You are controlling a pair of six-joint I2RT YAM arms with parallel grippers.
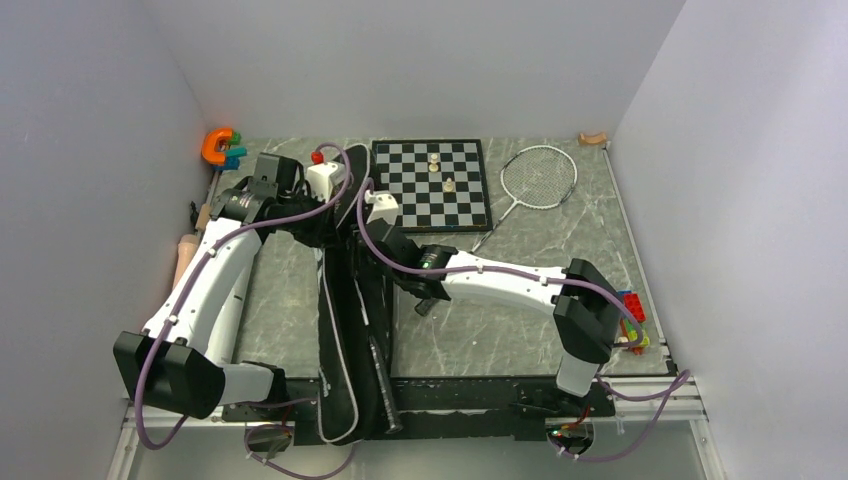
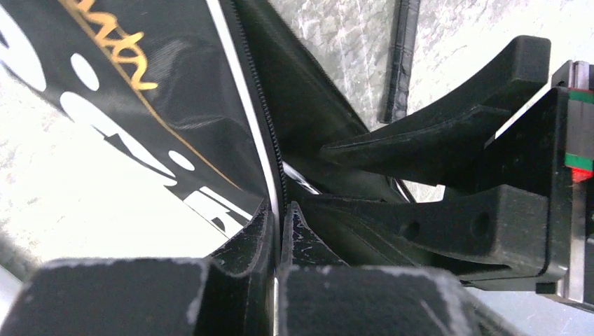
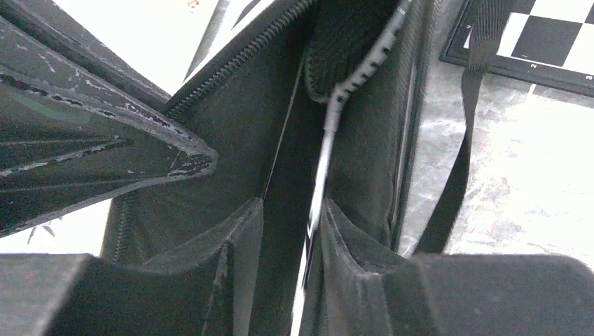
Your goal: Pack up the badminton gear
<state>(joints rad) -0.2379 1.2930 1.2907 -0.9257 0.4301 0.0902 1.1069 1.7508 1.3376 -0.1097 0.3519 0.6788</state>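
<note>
The black bag is lying along the table, one racket poking out handle-first. The left pincer is clenching the bag's zipper edge, the right pincer is hanging released around that racket's shaft, and the second racket is lying beside the chessboard.

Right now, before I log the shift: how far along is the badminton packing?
Done: one racket has its head in the black racket bag, handle out. In hand: the left claw pinches the bag's zip edge; the right claw stands open at that racket's shaft. Left: the second racket lies beside the chessboard, and the bag is unzipped.
</note>
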